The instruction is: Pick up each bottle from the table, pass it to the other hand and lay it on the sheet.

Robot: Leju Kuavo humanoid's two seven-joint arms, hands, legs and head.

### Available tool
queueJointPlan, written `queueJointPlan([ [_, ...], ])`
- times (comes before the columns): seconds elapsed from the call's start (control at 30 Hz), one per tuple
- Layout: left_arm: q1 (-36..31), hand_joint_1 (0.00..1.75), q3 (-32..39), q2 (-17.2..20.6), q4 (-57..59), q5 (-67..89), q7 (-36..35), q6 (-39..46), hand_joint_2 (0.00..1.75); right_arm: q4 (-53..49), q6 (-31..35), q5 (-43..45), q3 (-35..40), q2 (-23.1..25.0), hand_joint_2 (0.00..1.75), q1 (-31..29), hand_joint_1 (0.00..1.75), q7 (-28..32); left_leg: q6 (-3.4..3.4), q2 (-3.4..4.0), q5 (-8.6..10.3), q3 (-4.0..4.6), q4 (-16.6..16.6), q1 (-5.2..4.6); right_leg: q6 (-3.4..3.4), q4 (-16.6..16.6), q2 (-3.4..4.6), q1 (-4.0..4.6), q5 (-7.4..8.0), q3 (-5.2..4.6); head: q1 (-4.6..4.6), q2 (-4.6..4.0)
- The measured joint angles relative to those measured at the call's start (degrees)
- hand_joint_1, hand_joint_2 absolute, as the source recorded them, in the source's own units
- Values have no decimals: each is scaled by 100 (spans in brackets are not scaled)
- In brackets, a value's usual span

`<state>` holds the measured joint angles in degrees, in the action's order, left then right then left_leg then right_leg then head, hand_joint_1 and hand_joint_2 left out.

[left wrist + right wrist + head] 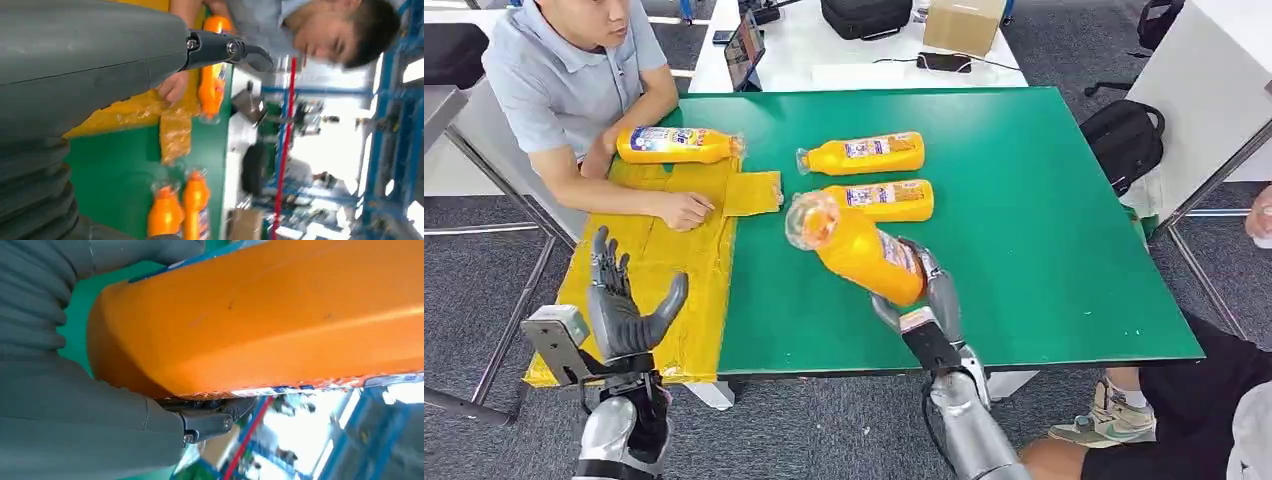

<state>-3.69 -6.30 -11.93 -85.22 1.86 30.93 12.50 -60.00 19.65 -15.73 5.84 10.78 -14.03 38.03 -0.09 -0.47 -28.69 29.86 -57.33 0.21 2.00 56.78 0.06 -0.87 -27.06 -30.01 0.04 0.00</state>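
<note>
My right hand (pixel 932 300) grips an orange bottle (pixel 856 245) by its base, lifted above the green table (pixel 1044 230) with its clear cap pointing up and left; the bottle's orange body (pixel 260 315) is pressed against my right hand (pixel 100 430) in the right wrist view. Two more orange bottles (pixel 864 153) (pixel 882 199) lie side by side behind it. A further bottle (pixel 674 145) lies on the yellow sheet (pixel 679 260) at the far left. My left hand (pixel 624 300) is raised with fingers spread over the sheet's near end, holding nothing.
A person sits at the table's far left, one hand (pixel 686 210) resting on the sheet. Another person's legs and shoe (pixel 1114 415) are at the near right corner. A black backpack (pixel 1124 135) lies on the floor right of the table.
</note>
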Motion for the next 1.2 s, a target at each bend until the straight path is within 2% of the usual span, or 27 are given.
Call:
queueJointPlan([
  [0.2, 58, 0, -253, -15, 157, 109, -15, -252, 175, -374, 44, 157, 2, 59, 175, 108, 175, 2, 0, 0, 0, 0, -1, 0, 0, -1, 0, 0, 0, -2, -2, 0],
  [0.37, 278, 0, -605, 2, 201, 297, 90, -910, 175, -419, -101, 166, 109, 70, 175, 103, 175, 2, 0, 1, -1, 4, 1, 2, 0, 0, 2, 3, 0, -4, 0, 0],
  [0.7, 440, 0, -986, 33, 221, -14, 140, -1607, 175, -21, -297, -420, 682, 125, 175, -96, 175, 2, 0, 2, 0, 7, 1, 2, -1, 0, 1, 4, 0, -7, 0, 0],
  [0.9, 330, 0, -1110, 2, 277, -477, 114, -1985, 175, 371, -118, -780, 1337, 284, 175, -252, 175, 2, 0, 1, 1, 7, 1, 4, 0, 1, 0, 5, 0, -7, -2, 0],
  [1.2, 332, 0, -1232, 2, 242, -573, 109, -2096, 175, 836, 190, -1115, 1751, 369, 175, -396, 175, -15, 0, 1, 1, 9, 1, 3, 0, 1, 0, 4, 0, -9, -2, 0],
])
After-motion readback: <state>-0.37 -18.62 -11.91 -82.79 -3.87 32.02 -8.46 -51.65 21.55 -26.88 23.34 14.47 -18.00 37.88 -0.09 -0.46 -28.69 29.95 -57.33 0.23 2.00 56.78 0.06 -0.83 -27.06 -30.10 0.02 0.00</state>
